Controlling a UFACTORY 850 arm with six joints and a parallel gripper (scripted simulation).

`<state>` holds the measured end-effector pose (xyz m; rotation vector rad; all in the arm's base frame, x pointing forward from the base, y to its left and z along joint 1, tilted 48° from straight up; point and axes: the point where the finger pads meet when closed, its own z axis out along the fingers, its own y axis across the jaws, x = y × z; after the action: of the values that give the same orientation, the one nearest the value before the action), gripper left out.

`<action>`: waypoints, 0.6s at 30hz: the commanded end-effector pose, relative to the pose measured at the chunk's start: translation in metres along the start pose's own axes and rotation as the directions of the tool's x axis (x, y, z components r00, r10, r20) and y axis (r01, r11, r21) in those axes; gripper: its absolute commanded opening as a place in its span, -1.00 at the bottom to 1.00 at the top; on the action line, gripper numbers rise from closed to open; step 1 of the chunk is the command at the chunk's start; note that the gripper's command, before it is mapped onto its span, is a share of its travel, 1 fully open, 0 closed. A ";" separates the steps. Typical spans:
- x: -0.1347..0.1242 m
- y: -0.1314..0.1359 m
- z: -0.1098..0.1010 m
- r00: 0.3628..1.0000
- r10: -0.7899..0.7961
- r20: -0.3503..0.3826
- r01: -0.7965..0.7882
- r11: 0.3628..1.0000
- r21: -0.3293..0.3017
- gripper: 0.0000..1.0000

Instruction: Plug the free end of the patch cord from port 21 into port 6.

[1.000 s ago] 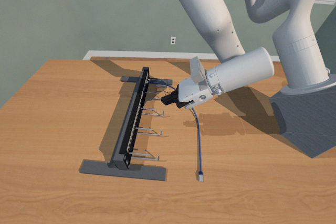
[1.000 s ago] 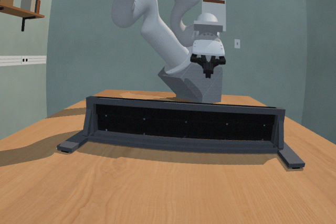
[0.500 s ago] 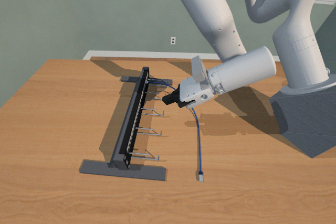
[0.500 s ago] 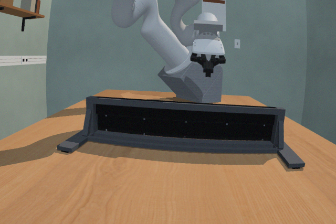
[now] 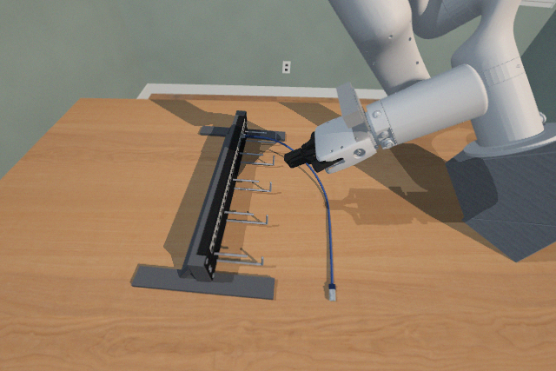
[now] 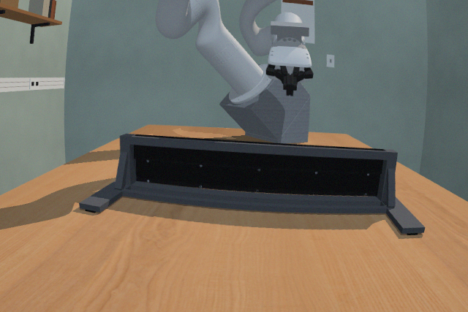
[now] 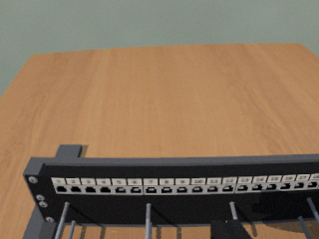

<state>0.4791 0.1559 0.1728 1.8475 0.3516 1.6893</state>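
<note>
The free-standing rack [image 5: 207,209] [image 6: 260,147] [image 7: 174,161] stands upright with its feet on the table. The blue patch cord [image 5: 329,232] runs from the rack's far end in the top view, curves under the gripper and along the table. Its free plug [image 5: 334,294] lies on the table in front of the rack's near end; its clip side cannot be made out. Port 6 [image 7: 135,189] shows empty in the wrist view; port 21 is outside that view. My gripper [image 5: 292,161] [image 6: 289,92] is shut and empty, raised above the table in front of the rack.
Metal cable hooks [image 5: 254,189] [image 7: 149,219] stick out from the rack's front below the ports. The rack's near foot [image 5: 242,287] extends towards the free plug. The arm's grey base [image 5: 507,218] [image 6: 279,115] stands on the robot side of the table.
</note>
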 end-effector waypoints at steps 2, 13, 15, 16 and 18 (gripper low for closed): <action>0.001 0.000 -0.011 1.000 0.001 -0.001 -0.001 1.000 0.000 -1.00; 0.001 0.000 -0.014 1.000 0.001 -0.001 -0.001 1.000 0.000 -1.00; 0.001 0.002 -0.014 1.000 0.001 -0.001 -0.001 1.000 0.000 -1.00; 0.001 0.003 -0.014 1.000 0.001 -0.001 -0.001 1.000 0.000 -1.00; 0.001 0.007 -0.014 1.000 0.001 -0.001 -0.001 1.000 0.000 -1.00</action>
<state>0.4653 0.1571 0.1747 1.8477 0.3506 1.6891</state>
